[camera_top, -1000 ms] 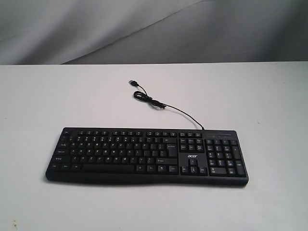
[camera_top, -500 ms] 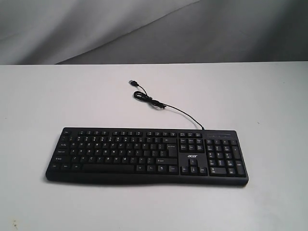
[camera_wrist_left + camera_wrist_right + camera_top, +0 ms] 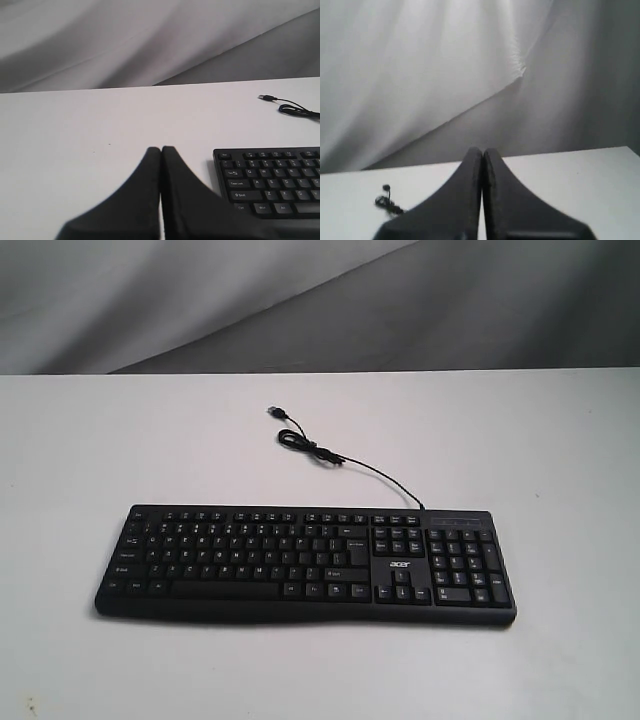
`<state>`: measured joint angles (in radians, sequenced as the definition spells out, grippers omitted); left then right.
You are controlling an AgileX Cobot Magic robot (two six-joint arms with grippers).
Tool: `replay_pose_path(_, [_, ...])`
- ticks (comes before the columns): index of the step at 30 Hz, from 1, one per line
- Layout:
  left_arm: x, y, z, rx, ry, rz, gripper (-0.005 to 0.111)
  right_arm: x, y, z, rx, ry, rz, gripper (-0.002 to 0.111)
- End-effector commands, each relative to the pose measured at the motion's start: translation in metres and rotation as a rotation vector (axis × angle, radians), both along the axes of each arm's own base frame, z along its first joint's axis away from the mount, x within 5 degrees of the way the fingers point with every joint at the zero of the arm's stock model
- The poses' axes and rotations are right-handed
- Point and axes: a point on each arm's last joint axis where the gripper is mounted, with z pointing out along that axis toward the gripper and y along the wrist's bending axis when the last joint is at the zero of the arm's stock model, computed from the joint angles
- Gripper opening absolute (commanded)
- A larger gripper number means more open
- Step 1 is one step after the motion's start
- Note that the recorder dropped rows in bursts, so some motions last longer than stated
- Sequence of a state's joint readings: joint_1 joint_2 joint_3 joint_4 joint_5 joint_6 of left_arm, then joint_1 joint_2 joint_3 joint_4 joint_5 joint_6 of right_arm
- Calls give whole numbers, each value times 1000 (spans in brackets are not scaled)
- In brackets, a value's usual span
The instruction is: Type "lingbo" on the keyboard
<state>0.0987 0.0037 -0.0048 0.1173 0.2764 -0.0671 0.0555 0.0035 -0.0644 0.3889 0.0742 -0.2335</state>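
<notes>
Left wrist view: keyboard [image 3: 272, 175] runs off frame, near corner behind left gripper [image 3: 161, 149]. Exterior view: key legends [image 3: 240, 558] unreadably small.

The robot's body appears as its two claws, one in each wrist view. The left claw [image 3: 161, 148] is made of two black fingers [image 3: 140, 200] with a matte, smooth surface. Each finger is narrow and rounded at the tip and becomes much wider toward the base, and its outer edge curves down softly like a slope. One thin straight seam runs between them. The right claw [image 3: 482, 149] has the same black colour and the same shape. Its surface looks a little greyer where light falls on it, and the wide base is blurred.
</notes>
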Motion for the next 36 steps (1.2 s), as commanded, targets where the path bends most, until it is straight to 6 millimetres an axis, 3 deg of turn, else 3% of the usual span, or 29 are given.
replay_pose_path(1, [0, 0, 0, -1, -14, 0, 1, 0, 4, -17, -41, 151, 37, 0])
replay_pose_path(3, [0, 0, 0, -1, -14, 0, 1, 0, 5, -22, -21, 197, 46, 0])
replay_pose_path(8, [0, 0, 0, -1, -14, 0, 1, 1, 1, -15, 101, 126, -10, 0])
replay_pose_path(13, [0, 0, 0, -1, -14, 0, 1, 1, -3, -12, -49, 76, -52, 0])
replay_pose_path(19, [0, 0, 0, -1, -14, 0, 1, 1, -6, -20, -254, 165, -77, 0])
replay_pose_path(25, [0, 0, 0, -1, -14, 0, 1, 2, -6, -38, -268, 229, -73, 0])
replay_pose_path(36, [0, 0, 0, -1, -14, 0, 1, 1, -6, -43, -236, 291, -71, 0])
